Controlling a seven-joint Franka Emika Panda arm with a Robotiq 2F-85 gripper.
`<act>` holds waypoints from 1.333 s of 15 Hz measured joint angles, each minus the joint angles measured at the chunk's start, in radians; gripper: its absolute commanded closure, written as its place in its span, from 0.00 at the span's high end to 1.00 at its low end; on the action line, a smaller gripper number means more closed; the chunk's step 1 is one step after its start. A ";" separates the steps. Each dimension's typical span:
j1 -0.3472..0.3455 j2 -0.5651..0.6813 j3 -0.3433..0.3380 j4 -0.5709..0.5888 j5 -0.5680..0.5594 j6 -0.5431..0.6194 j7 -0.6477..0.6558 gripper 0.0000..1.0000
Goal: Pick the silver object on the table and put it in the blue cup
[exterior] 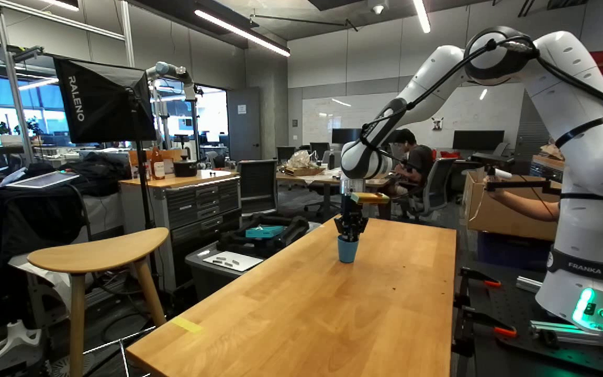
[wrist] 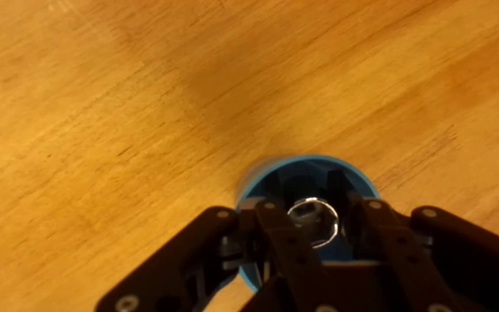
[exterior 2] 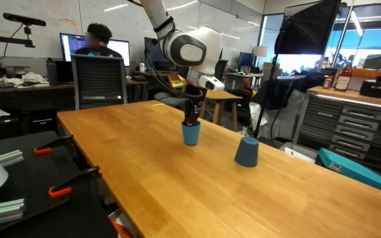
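The light blue cup (exterior: 347, 251) stands upright on the table; it also shows in an exterior view (exterior 2: 190, 135) and around the fingers in the wrist view (wrist: 310, 157). My gripper (exterior: 351, 233) points straight down with its fingertips inside the cup; it also shows in an exterior view (exterior 2: 190, 120) and the wrist view (wrist: 308, 186). The silver object (wrist: 319, 225) shows as a shiny ring with a dark middle, inside the cup between the two parted fingers. I cannot tell whether the fingers press on it. The cup hides it in both exterior views.
A darker blue cup (exterior 2: 247, 152) stands upside down on the long wooden table (exterior: 359, 303), a short way from the upright cup. Black clamps with orange tips (exterior 2: 60, 191) sit along the robot's side of the table. A stool (exterior: 102, 251) stands beside the table.
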 measured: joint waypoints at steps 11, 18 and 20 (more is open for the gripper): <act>-0.004 0.104 -0.013 0.110 -0.001 0.049 0.028 0.58; -0.020 0.180 -0.017 0.273 -0.007 -0.014 0.027 0.05; -0.024 0.190 -0.016 0.312 -0.007 -0.050 0.026 0.02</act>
